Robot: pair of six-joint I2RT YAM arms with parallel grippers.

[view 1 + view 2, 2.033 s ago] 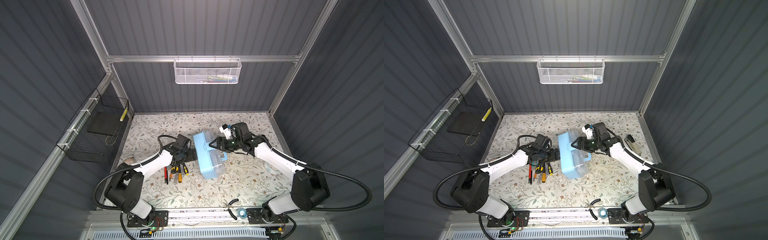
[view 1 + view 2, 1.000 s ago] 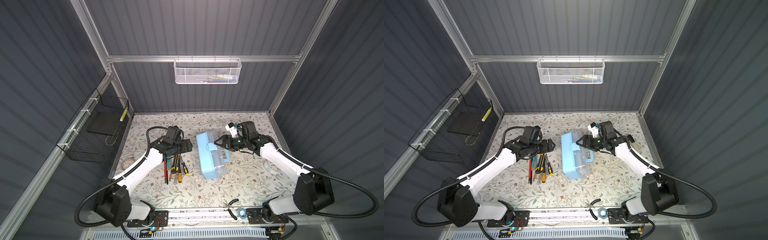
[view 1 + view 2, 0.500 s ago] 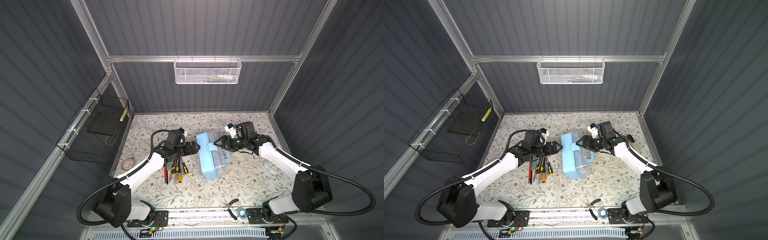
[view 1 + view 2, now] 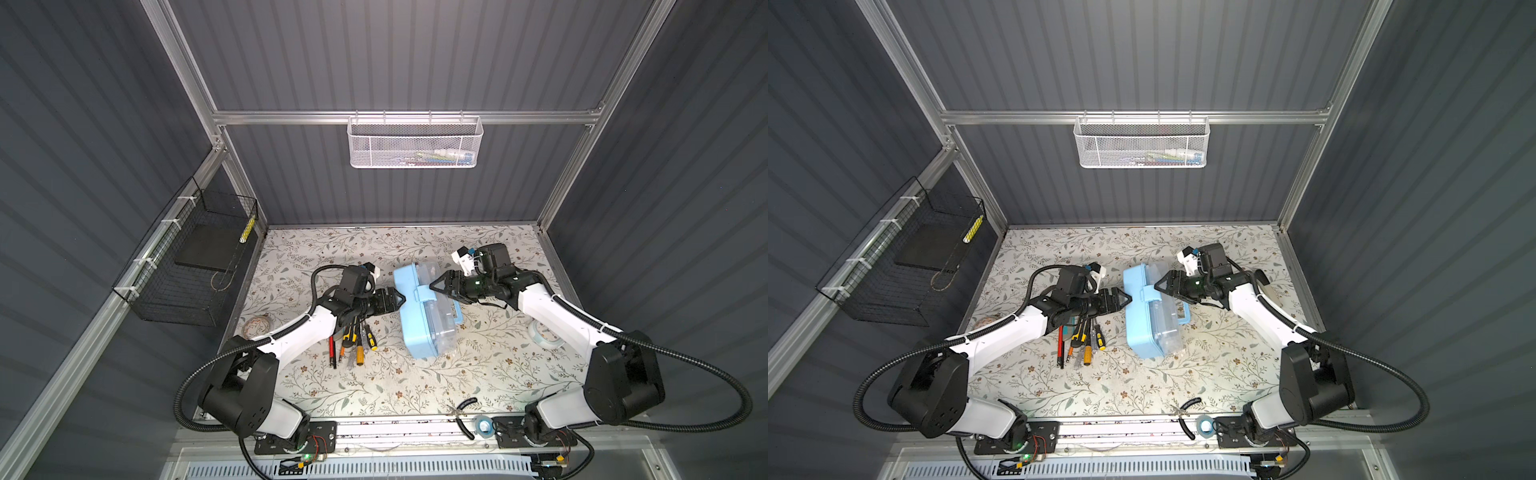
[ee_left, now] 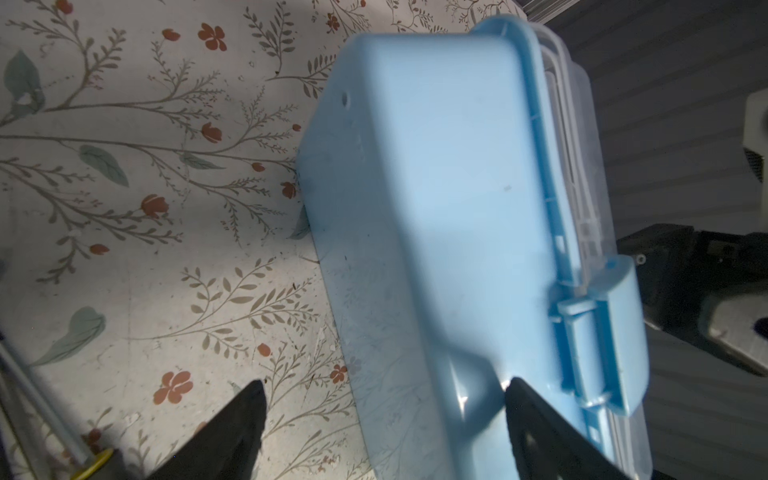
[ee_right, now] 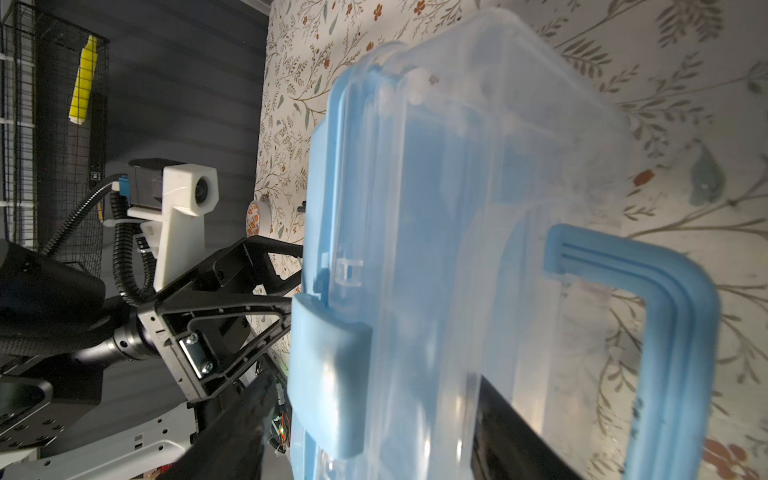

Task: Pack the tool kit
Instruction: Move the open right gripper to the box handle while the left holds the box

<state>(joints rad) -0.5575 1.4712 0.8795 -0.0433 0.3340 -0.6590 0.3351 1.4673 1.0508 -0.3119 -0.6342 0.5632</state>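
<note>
The tool kit's light-blue box (image 4: 419, 328) (image 4: 1144, 332) stands on its long side mid-table, clear lid facing right, lid shut under its blue latch (image 4: 422, 295) (image 6: 328, 374). Its arched handle (image 4: 456, 316) (image 6: 673, 332) points right. My left gripper (image 4: 400, 300) (image 4: 1127, 300) (image 5: 382, 399) is open at the box's blue base (image 5: 436, 187), one finger against it, the other over the table. My right gripper (image 4: 433, 286) (image 4: 1156, 284) (image 6: 374, 424) is open, its fingers either side of the latch and lid edge. Several slim tools (image 4: 353, 345) (image 4: 1081, 340) lie under the left arm.
A white mesh basket (image 4: 414, 145) hangs on the back wall and a black wire basket (image 4: 195, 266) on the left wall. Tape rolls lie at the table's left edge (image 4: 256, 324) and right side (image 4: 544, 334). A black tool (image 4: 463, 409) and blue tape (image 4: 483, 426) sit at the front.
My left gripper has risen a little and turned at the box's blue base. The box and the right gripper have hardly moved.
</note>
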